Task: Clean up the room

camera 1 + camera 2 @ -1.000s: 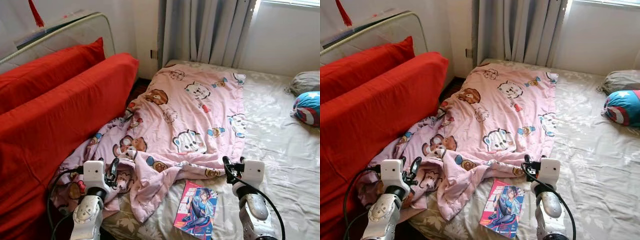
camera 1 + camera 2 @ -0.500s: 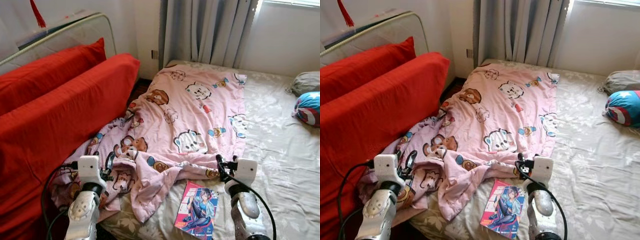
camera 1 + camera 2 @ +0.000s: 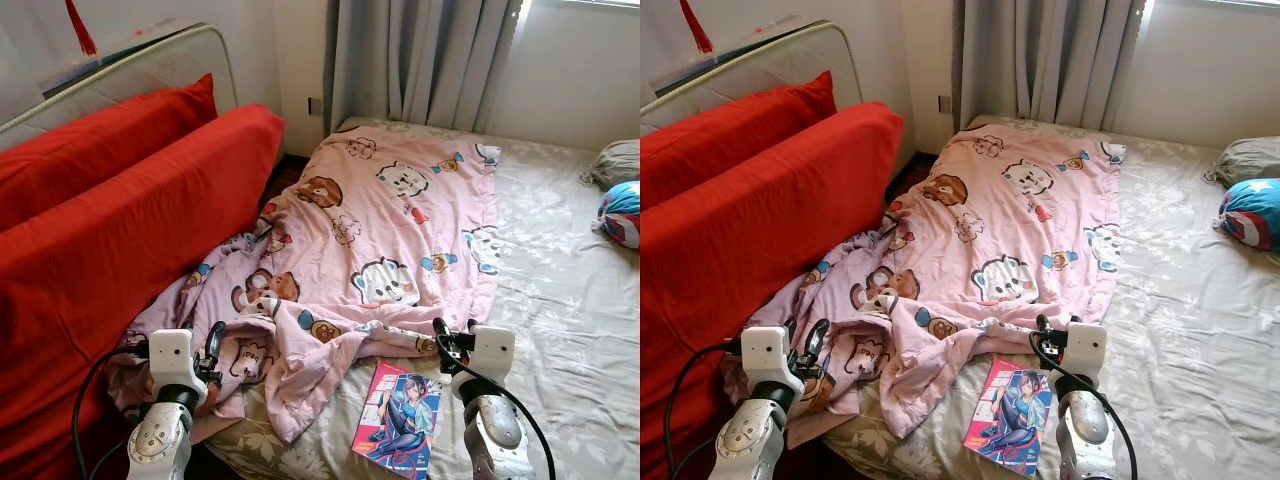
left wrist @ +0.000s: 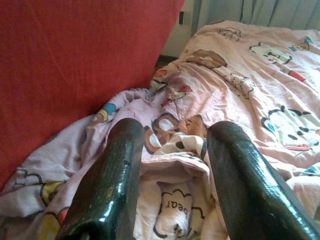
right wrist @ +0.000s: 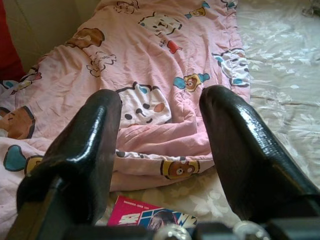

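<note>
- Left gripper [image 4: 172, 175] hovers with jaws spread wide and empty, the rumpled edge of the pink blanket [image 3: 380, 240] lying between and just ahead of them, the red cushion [image 3: 120, 240] beside
- Right gripper [image 5: 160, 150] hangs with jaws parted wide too, holding nothing; the blanket's folded hem sits ahead of them, the comic book [image 3: 397, 420] just under
- Bed [image 3: 560, 300] carries it all, pillows [image 3: 622, 190] close together
- Looks like the approach step: blanket not yet grasped
- Next move calls for lowering both jaws onto the near hem, clear of the book
</note>
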Robot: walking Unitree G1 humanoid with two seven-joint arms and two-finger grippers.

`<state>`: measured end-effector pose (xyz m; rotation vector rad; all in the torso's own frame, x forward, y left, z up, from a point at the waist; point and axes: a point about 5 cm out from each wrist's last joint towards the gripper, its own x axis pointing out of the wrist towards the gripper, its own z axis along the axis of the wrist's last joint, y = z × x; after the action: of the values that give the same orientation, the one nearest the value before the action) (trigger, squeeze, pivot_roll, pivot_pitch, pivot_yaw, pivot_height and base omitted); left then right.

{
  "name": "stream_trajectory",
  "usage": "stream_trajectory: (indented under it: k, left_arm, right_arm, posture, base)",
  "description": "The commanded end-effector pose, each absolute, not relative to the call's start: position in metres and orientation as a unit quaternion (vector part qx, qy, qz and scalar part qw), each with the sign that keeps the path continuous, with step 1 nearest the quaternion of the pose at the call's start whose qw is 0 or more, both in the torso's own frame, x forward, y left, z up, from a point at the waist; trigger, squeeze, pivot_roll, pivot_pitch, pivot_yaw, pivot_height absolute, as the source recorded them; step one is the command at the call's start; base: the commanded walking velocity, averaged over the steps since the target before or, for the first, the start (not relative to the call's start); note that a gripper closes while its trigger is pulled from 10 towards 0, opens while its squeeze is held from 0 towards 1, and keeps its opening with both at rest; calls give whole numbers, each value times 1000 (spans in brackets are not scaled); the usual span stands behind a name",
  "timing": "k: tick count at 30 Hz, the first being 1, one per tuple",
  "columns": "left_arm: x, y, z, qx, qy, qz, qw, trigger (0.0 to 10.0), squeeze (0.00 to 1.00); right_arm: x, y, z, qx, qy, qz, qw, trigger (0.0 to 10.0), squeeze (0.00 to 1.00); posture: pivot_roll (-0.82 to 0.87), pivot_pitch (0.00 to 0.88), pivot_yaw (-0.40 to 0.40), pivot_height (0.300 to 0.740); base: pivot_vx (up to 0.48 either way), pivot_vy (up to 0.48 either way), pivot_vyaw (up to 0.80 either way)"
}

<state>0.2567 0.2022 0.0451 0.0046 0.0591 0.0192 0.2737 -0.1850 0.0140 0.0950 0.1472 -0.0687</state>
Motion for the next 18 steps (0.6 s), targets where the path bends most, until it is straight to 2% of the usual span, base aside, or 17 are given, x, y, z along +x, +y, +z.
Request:
stream_trajectory:
  k: [1,6,10,18]
  left_arm:
    - [260,199,50,1,24,5,1000,10000,0]
    - [257,197,47,0,28,1,1000,10000,0]
    - [258,197,47,0,30,0,1000,10000,0]
    - [267,194,51,2,27,-8,1000,10000,0]
  right_arm:
    - [276,-185,17,43,67,-31,996,10000,0]
    - [275,-181,15,44,80,-25,995,10000,0]
    - [274,-179,13,41,83,-22,995,10000,0]
    - [275,-177,16,37,70,-21,997,10000,0]
  posture:
    - [2,25,3,705]
    - [-12,6,4,705]
    - [-15,0,7,675]
    - [-21,10,13,675]
  base:
    - [0,0,0]
    - [0,0,0]
    - [0,0,0]
    - [0,0,0]
